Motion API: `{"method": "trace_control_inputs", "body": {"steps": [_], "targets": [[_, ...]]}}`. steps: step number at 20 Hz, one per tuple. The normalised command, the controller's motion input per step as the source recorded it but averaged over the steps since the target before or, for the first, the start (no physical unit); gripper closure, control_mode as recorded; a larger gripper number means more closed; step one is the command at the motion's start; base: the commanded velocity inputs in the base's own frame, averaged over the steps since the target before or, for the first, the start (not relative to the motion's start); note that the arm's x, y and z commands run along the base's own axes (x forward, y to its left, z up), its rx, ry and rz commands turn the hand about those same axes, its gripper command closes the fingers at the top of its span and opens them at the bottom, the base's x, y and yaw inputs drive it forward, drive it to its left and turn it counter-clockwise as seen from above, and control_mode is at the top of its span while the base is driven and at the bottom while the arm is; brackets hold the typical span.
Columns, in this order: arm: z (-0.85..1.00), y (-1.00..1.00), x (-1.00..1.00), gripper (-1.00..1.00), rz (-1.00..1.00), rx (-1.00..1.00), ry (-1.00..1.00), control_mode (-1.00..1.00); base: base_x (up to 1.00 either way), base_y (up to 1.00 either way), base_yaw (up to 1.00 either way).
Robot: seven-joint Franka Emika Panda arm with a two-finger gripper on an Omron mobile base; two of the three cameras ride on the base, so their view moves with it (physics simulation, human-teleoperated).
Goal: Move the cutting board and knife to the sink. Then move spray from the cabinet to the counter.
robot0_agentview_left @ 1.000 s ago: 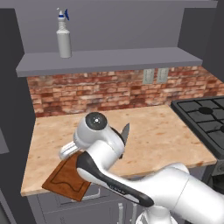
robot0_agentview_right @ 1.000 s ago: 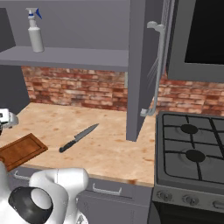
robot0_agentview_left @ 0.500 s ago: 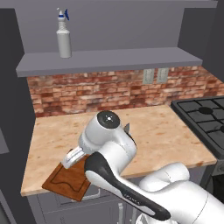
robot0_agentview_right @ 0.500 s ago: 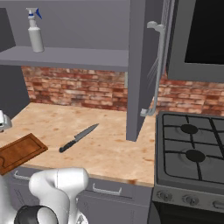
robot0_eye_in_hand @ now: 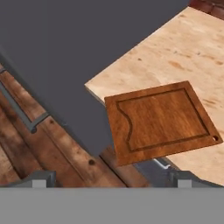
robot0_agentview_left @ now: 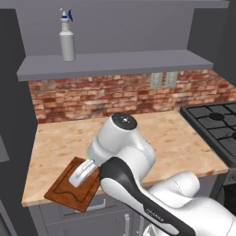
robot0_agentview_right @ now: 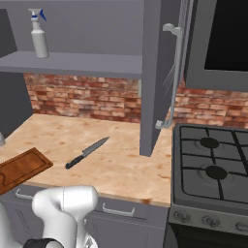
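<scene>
One grooved rectangular wooden cutting board (robot0_eye_in_hand: 162,122) overhanging grained counter (robot0_eye_in_hand: 183,48), claw (robot0_eye_in_hand: 109,180) wide

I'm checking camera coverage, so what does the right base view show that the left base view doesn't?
The right base view alone shows the knife lying on the counter, and the cabinet door standing open with its long bar handle. The left base view alone shows wall outlets on the brick, and the arm's hand low over the cutting board, which overhangs the counter's front corner. Both share the counter, the cutting board, the spray on the grey shelf, the brick backsplash and the stove.
</scene>
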Motion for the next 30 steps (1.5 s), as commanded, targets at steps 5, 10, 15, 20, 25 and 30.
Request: {"method": "trace_control_inputs", "body": {"steps": [5,10,15,20,25,30], "targets": [[0.06,0.00,-0.45,-1.00,0.06,-0.07,0.13,-1.00,0.00,0.00,0.00],[0.07,-0.01,-0.43,-1.00,0.03,-0.07,0.16,-1.00,0.00,0.00,0.00],[0.09,-0.05,-0.42,-1.00,0.03,-0.07,0.16,-1.00,0.00,0.00,0.00],[0.07,-0.10,-0.37,-1.00,0.03,-0.06,0.15,-1.00,0.00,0.00,0.00],[0.01,-0.14,-0.34,-1.00,0.05,-0.11,0.06,-1.00,0.00,0.00,0.00],[0.00,-0.18,-0.23,-1.00,0.06,-0.14,0.04,-1.00,0.00,0.00,0.00]]}}
